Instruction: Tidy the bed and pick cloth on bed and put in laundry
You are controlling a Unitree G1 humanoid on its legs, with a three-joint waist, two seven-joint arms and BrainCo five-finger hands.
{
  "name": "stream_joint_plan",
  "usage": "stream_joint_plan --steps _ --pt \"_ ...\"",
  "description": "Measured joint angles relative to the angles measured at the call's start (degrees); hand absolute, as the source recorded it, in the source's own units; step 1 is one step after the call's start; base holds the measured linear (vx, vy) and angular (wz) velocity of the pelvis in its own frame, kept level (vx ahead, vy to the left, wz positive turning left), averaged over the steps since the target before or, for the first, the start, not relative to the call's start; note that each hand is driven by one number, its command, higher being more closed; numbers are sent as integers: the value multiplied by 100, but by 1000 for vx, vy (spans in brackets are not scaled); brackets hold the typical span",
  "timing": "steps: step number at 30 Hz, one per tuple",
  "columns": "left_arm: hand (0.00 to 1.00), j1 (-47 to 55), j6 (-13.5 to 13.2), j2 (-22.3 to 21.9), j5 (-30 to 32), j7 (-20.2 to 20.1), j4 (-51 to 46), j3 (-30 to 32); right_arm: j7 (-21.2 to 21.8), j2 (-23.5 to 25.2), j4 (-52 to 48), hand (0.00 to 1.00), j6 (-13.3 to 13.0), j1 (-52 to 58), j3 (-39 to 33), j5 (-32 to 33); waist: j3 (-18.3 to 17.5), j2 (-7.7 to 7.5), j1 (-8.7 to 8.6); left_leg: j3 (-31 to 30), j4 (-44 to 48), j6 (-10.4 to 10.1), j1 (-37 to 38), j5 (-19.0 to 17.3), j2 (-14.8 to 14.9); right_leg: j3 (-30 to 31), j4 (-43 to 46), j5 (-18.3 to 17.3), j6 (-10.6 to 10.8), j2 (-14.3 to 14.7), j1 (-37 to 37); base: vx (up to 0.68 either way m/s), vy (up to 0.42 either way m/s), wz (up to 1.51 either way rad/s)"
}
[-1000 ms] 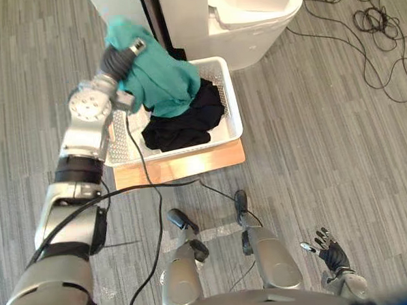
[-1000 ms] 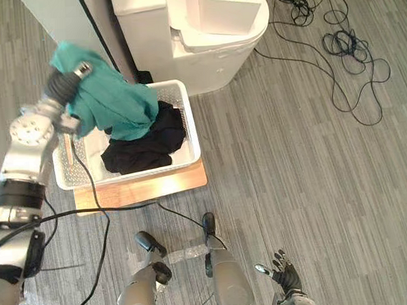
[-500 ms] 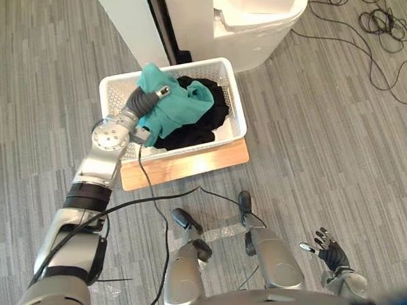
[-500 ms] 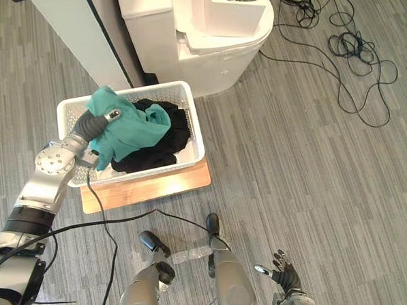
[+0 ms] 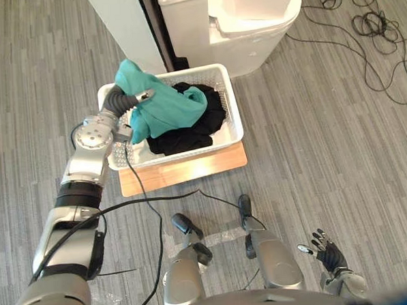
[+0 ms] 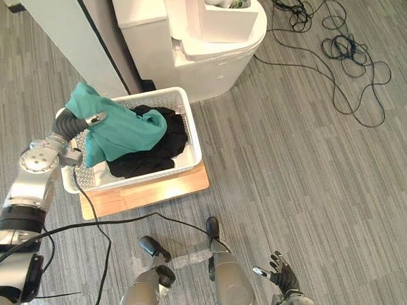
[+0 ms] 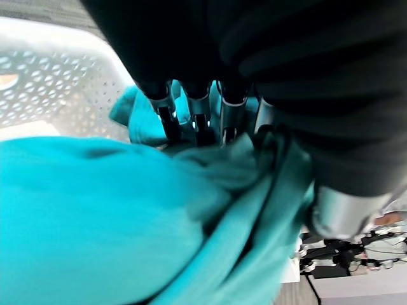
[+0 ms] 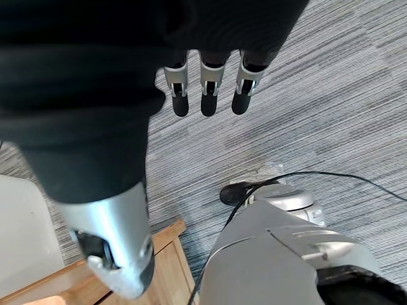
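A teal cloth (image 5: 167,110) hangs over my left hand (image 7: 194,105) at the left end of the white laundry basket (image 5: 231,103). Its lower part rests on the black clothes (image 5: 195,129) inside. In the left wrist view the fingers (image 7: 226,117) run straight into the bunched teal cloth (image 7: 95,210) and do not curl round it. My right hand (image 5: 328,257) hangs low at the right, open and empty over the floor, its fingers (image 8: 203,95) straight.
The basket stands on a small wooden cabinet (image 5: 184,170) on the grey plank floor. A white appliance (image 5: 245,27) and a white panel (image 5: 125,20) stand right behind it. Loose cables (image 5: 374,20) lie on the floor at the far right.
My left arm has brought the teal cloth down from above the basket into its left end, onto the black clothes. The view has shifted a little. The right hand has stayed put.
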Motion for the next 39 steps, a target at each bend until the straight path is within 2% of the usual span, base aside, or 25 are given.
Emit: stream_joint_plan --steps 6,8,10,14,19,22,25,28,31,35,36,39 --pt "0 80 0 6 -384 -571 -34 179 -25 31 59 0 198 14 8 -54 -50 24 16 -25 -2 -10 284 -22 -8 -84 -100 1 1 -17 360 0 5 3" --pt "0 256 -2 11 -385 -835 -96 210 -64 43 94 0 307 25 17 -54 -253 57 38 -36 -3 -23 308 -41 -8 -102 -138 1 2 -18 406 14 -2 7" --pt "0 449 0 10 -376 -1283 -104 198 -79 47 126 0 479 26 16 -54 -388 108 94 -80 -4 -45 435 -61 -6 -129 -202 -1 2 -17 585 19 -3 9" --pt "0 615 -1 10 -365 -1596 -104 139 -58 50 211 0 627 25 13 -54 -589 156 164 -142 -5 -51 498 -70 -7 -182 -258 -2 2 -22 711 -1 -5 9" --pt "0 726 -125 40 -833 -1440 -238 142 -34 87 481 0 752 31 -11 -114 -830 157 191 -188 -7 -44 587 -81 -19 -277 -340 -4 5 -35 874 -12 -2 6" --pt "0 905 -198 62 -1510 -1341 -717 206 -12 87 602 0 780 96 -185 -281 -887 173 202 -239 -8 -59 782 -110 -44 -335 -380 -33 39 -66 1117 4 9 10" --pt "0 1262 -207 33 -2185 -1307 -1004 484 47 93 692 0 867 253 -355 -293 -1126 175 204 -354 -9 -74 943 -155 -70 -456 -421 -94 62 -98 1370 39 2 20" --pt "0 1810 -77 -144 -2857 -1146 -1137 935 143 89 888 0 988 269 -552 -395 -1337 169 275 -524 -9 -80 1088 -193 -109 -641 -495 -154 90 -140 1663 42 -1 28" --pt "0 2534 -74 -496 -2826 -910 -1184 1273 294 76 914 0 1099 231 -640 -468 -1452 150 395 -633 -8 -77 1294 -243 -178 -779 -490 -281 149 -204 1936 34 23 27" --pt "0 3438 -37 -954 -2851 -576 -1235 1520 504 78 915 0 1117 193 -639 -500 -1675 106 567 -730 -8 -27 1371 -354 -274 -936 -471 -454 213 -311 2069 15 36 19" --pt "0 3699 26 -1098 -2853 -512 -1233 1636 551 83 919 0 1117 114 -639 -502 -1733 28 617 -777 -8 -21 1376 -375 -308 -983 -448 -490 228 -345 2086 34 44 23" --pt "0 4337 114 -1542 -2880 -324 -920 1943 684 84 1037 0 1120 -74 -665 -501 -1765 -13 686 -853 -8 13 1418 -444 -408 -1075 -413 -558 301 -447 2174 55 50 17"
